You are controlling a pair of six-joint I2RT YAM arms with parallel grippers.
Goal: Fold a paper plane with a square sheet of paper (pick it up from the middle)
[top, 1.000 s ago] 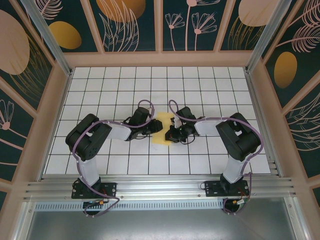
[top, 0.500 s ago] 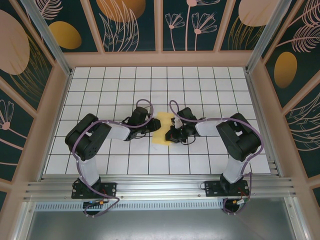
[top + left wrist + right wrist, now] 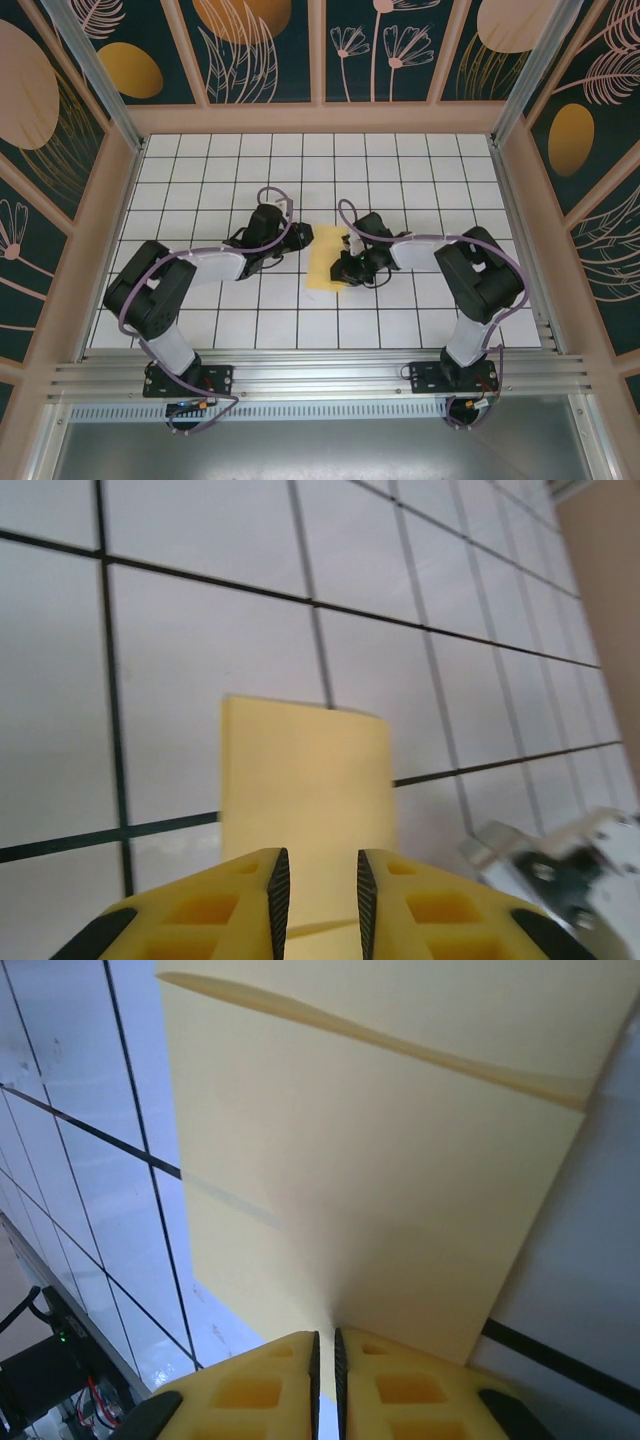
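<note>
White gridded tabletop [image 3: 200,180] inside a booth of dark floral panels, seen from above. Near its middle, between 2 black arms, the square sheet of paper [image 3: 322,262]: pale yellow, lying as a tall rectangle, with a soft fold ridge visible in the right wrist view.

At the sheet's right edge, the right claw [image 3: 343,270]: jaws almost together, only a hairline slit, paper running right up to the tips. Cannot tell whether pinching the edge or just clear of it.

At the sheet's upper left corner, the left claw [image 3: 298,238]: jaws parted by a narrow gap, paper visible beyond the fingertips in its wrist view, nothing gripped.

Likely trouble from here:
- Sliding or skewing of the sheet on the smooth tiles, caused by a drag from the nearly closed right claw, with the fold lines thrown out of true.
- Springing open of the fold, with nothing pressing it down.
- Crumpling or tearing of the thin paper, caused by a lift from 1 edge instead of the middle.

Against the frame 1 second earlier: left arm swung outward, elbow further left, claw moved off the sheet's centre to its corner. More yellow uncovered. Right claw in nearly the same spot.
</note>
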